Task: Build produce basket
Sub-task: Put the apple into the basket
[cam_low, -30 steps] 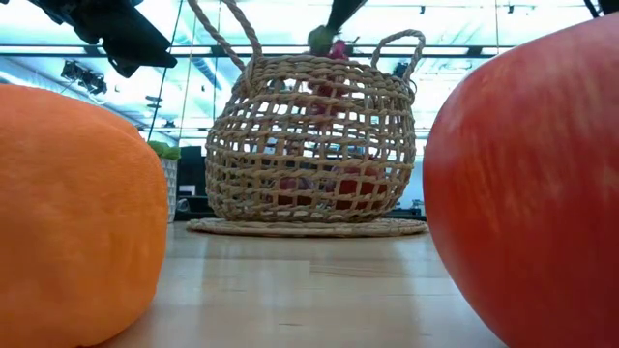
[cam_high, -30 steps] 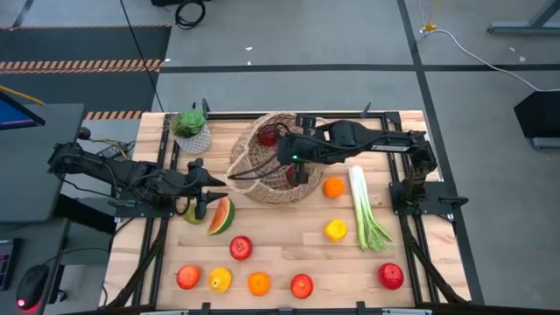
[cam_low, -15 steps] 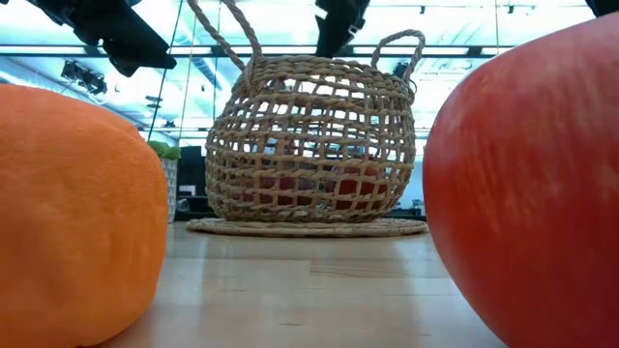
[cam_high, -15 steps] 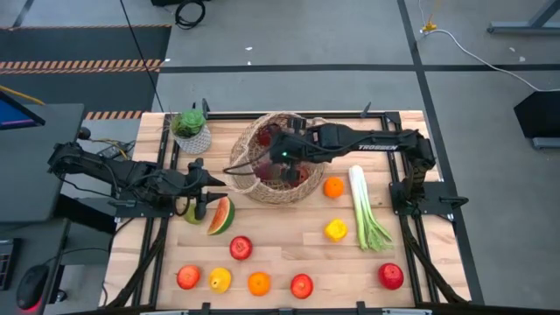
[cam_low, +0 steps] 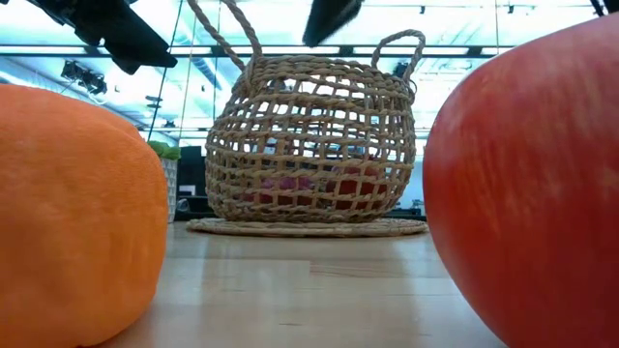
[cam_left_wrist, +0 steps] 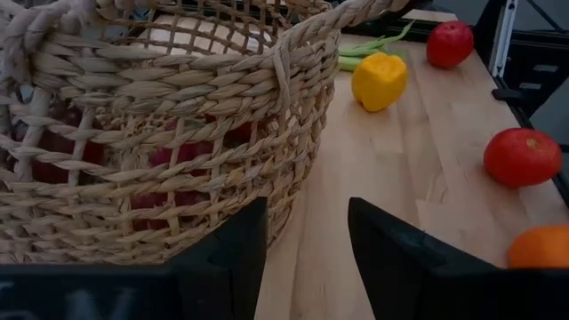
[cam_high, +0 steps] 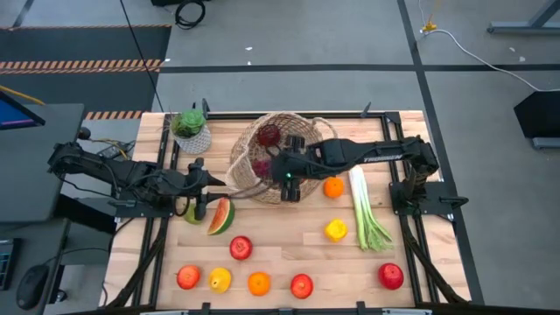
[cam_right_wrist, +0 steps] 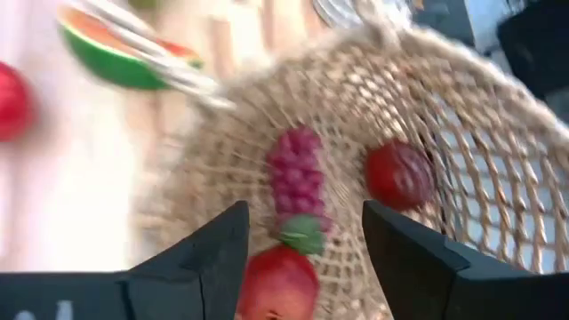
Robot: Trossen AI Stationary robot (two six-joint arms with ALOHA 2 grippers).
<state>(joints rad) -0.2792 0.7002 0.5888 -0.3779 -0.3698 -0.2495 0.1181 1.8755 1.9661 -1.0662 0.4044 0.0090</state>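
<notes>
since the wicker basket (cam_high: pixel 273 168) at the table's far middle already holds grapes (cam_right_wrist: pixel 299 173) and apples, the right gripper (cam_high: pixel 292 187), fingers parted and empty over its near rim, should lift clear before reaching right for the orange (cam_high: pixel 333 187); the left gripper (cam_high: pixel 203 194) waits half-open, empty, left of the basket.

Both arms dark, near black, matte. Right arm (cam_high: pixel 367 153), middle right of high view: white lettering on long link, small green light near wrist. Left arm (cam_high: pixel 114 175), middle left: bulky joints, thin black cables. Fingers (cam_left_wrist: pixel 391 258) flat, wedge-shaped.
</notes>
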